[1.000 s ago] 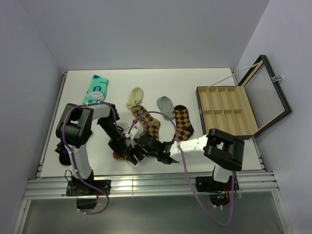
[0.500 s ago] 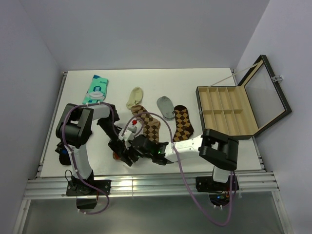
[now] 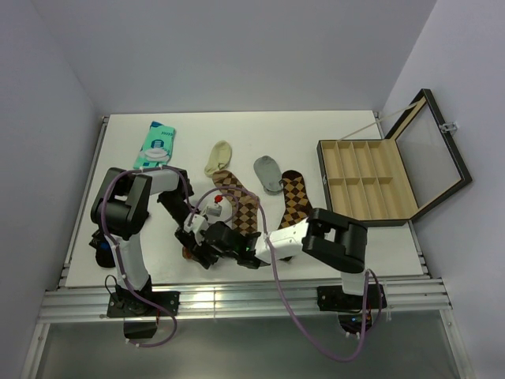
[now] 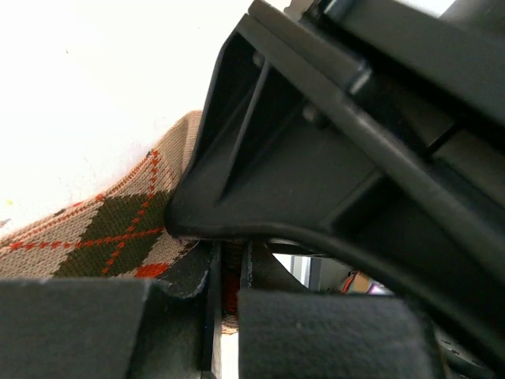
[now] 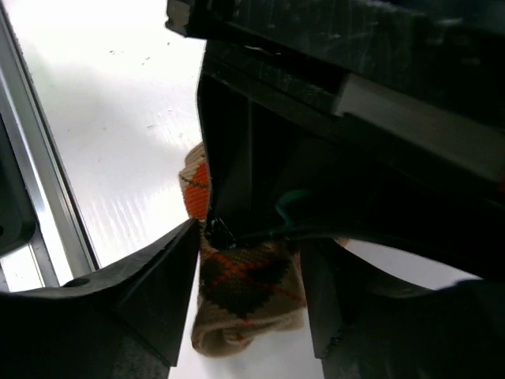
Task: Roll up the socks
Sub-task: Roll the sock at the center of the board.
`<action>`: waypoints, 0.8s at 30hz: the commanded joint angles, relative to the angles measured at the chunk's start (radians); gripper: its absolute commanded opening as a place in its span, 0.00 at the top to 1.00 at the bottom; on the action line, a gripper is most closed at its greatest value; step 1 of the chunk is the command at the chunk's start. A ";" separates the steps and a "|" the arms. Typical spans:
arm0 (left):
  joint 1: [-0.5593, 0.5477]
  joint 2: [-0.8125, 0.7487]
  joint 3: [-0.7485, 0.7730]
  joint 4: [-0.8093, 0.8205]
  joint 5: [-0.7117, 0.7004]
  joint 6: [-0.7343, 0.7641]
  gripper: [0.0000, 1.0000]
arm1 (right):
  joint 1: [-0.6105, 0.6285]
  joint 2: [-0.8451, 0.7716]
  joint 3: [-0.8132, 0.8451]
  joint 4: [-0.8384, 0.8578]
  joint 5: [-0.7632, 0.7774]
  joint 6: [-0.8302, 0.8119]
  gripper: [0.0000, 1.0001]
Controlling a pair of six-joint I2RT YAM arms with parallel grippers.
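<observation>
White tabletop runs from the metal rails at the near edge (image 3: 237,294) back to plain grey walls. Closest in, the 2 arms meet just inside that edge, over the red-orange sock (image 5: 246,296).

The left gripper (image 4: 229,304) has its jaws nearly together, and a strip of red fabric shows in the slit between them, so it pinches that sock. In the left wrist view the rest of the knit trails off flat on the table. The right gripper (image 5: 251,260) stands with its jaws part-way apart on either side of a bunched-up end of the same sock. Whether they press on it I cannot tell.

Farther back lie the tan sock with dark brown diamonds (image 3: 239,204) and, just to its right, the dark brown sock with tan diamonds (image 3: 297,197), both flat and unrolled. Beyond them, at the left, is a teal patterned item (image 3: 158,145). At the right an open compartment case (image 3: 357,207) stands with its lid up.

Risk, as I judge it: the 2 grippers are crowded very close, so the right jaws could clamp onto the left finger instead of cloth. If the left lets go before the right has a firm hold, the bundle would likely spring loose. A sideways shove could also push it onto the rails.
</observation>
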 commanded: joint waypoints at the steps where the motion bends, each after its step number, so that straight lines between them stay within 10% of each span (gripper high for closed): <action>1: -0.011 -0.004 0.012 -0.035 -0.004 0.060 1.00 | 0.006 0.052 0.042 0.033 0.041 -0.011 0.41; 12: -0.011 -0.010 0.027 -0.055 0.016 0.065 0.95 | 0.027 0.094 0.027 0.018 0.097 -0.004 0.45; 15: -0.011 -0.016 0.029 -0.044 0.019 0.058 0.89 | 0.027 0.106 0.038 -0.007 0.107 -0.002 0.60; 17: -0.011 -0.031 0.032 -0.032 0.021 0.040 0.84 | 0.029 0.109 0.036 -0.013 0.119 0.004 0.88; 24: -0.002 -0.094 0.090 -0.033 0.045 -0.017 0.71 | 0.033 0.101 0.003 -0.044 0.188 0.028 1.00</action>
